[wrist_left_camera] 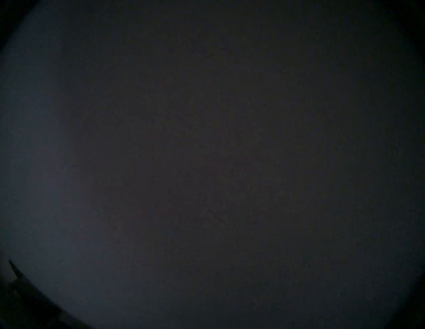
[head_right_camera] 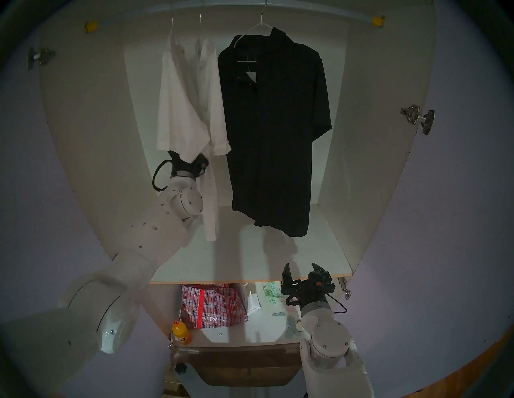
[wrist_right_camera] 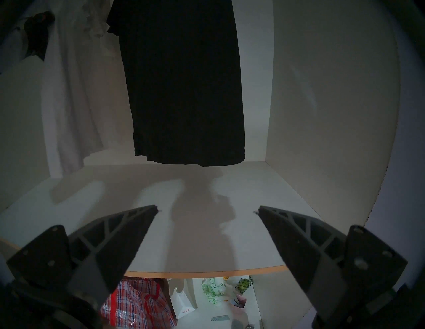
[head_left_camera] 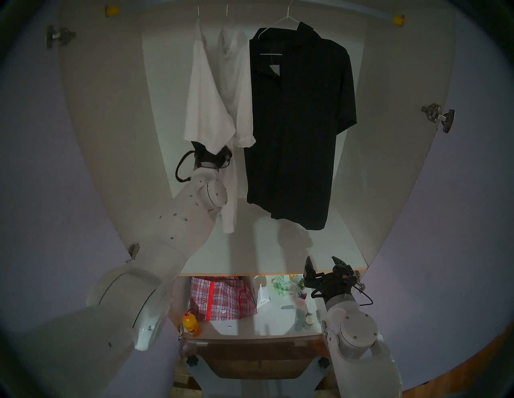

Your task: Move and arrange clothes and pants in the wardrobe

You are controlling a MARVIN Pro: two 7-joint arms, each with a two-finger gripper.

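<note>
Three garments hang on wire hangers from the rail (head_right_camera: 306, 12) of the wardrobe (head_left_camera: 105, 111). They are a large white short-sleeved shirt (head_left_camera: 203, 97) on the left, a second white garment (head_left_camera: 239, 91) beside it, and a long black collared garment (head_left_camera: 300, 125) on the right. My left gripper (head_left_camera: 211, 159) is pushed up under the white shirt's sleeve, and its fingers are hidden by cloth. The left wrist view is dark, covered by fabric. My right gripper (head_left_camera: 322, 266) is open and empty at the front edge of the shelf (head_left_camera: 278, 250), below the black garment (wrist_right_camera: 184, 80). It also shows in the right wrist view (wrist_right_camera: 208, 210).
Below the shelf lie a red plaid woven bag (head_left_camera: 222, 297), an orange bottle (head_left_camera: 191, 323), a white paper bag (head_left_camera: 262, 296) and small items. Lilac doors (head_left_camera: 33, 166) stand open on both sides, with steel hinges (head_left_camera: 438, 116).
</note>
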